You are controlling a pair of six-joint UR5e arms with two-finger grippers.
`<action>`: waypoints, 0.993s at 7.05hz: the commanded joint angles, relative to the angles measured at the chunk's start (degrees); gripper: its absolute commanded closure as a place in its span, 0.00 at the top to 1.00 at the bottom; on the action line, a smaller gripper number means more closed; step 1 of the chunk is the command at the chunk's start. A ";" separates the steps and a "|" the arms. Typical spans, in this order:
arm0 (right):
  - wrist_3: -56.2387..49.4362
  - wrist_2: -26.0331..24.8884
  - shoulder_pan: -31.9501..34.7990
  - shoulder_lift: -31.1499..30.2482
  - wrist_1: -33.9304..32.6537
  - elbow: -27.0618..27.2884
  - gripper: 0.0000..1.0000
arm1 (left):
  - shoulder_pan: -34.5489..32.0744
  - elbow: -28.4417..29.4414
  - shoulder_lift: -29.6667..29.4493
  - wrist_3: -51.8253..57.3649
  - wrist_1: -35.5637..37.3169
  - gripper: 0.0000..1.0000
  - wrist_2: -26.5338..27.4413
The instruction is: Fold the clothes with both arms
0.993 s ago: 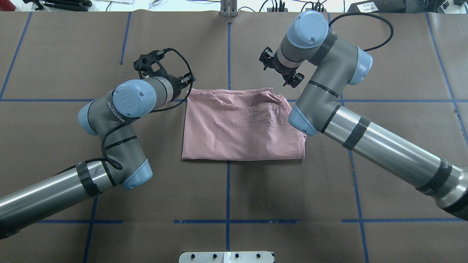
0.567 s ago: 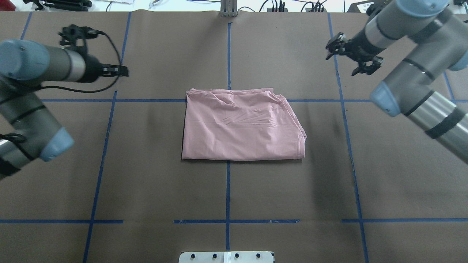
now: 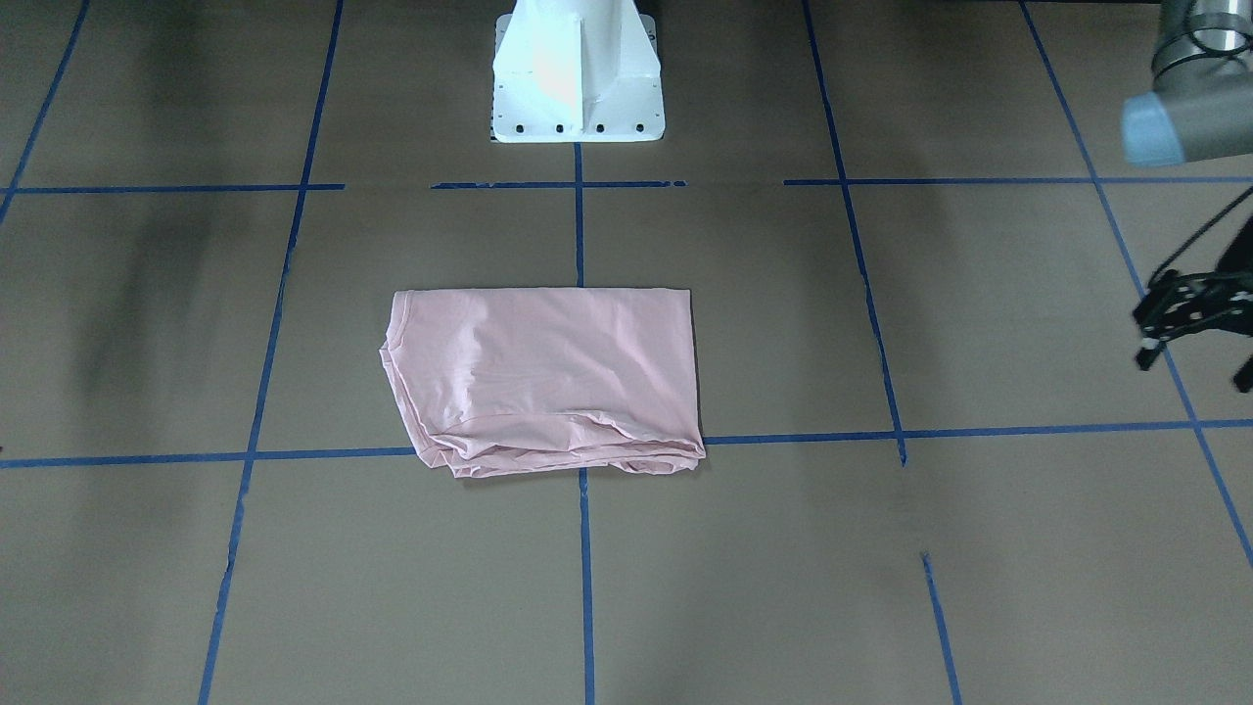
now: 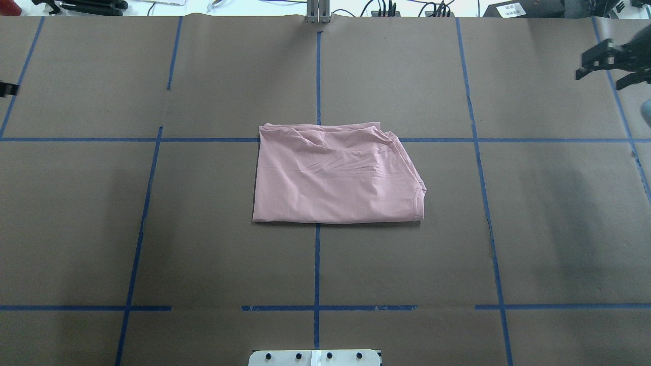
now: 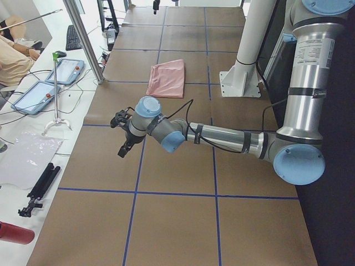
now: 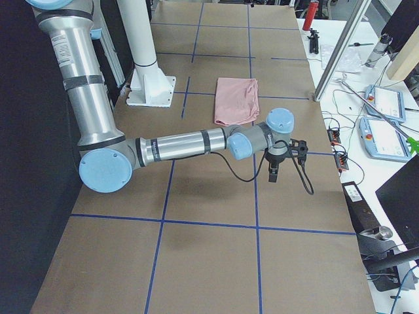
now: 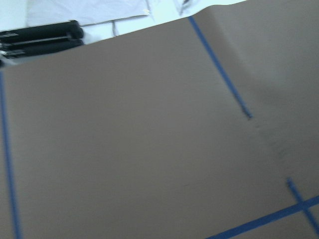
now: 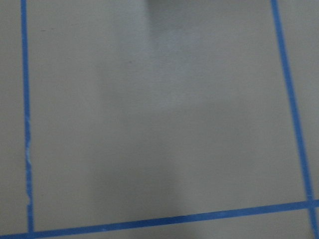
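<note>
Tee [image 4: 335,175], wrinkled pink rectangle, flat on brown paper [image 4: 203,229]; L end effector [image 3: 1192,370] & R end effector [image 4: 600,80] spread.

Around the T-shirt [image 4: 335,175] you have bare brown table covering [image 4: 203,229] on every side, crossed only by flat blue tape lines [image 4: 316,264]. On the robot's side of the T-shirt the white pedestal base [image 3: 576,73] stands upright, well apart from the cloth, with open covering between. Beyond the T-shirt, at the table's far edge, a metal post [image 4: 318,12] rises with cables [image 4: 386,7] beside it. Well off toward the robot's right of the T-shirt, the right gripper [image 4: 610,63] hangs near the far corner. Well off the other way, the left gripper [image 3: 1189,313] and the outstretched left arm [image 5: 222,136] occupy the table's end.
</note>
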 commanded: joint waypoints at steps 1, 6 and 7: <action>-32.26 -0.43 11.78 -1.65 -15.65 -0.14 1.00 | -8.70 -3.51 2.47 14.33 10.80 1.00 -7.06; -33.52 0.27 10.69 -4.81 -20.47 -0.66 1.00 | -6.72 -10.99 11.18 10.09 30.27 1.00 -6.92; -33.61 0.18 9.37 -5.16 -20.46 -1.89 1.00 | -5.66 -12.75 15.10 10.05 29.92 1.00 -6.91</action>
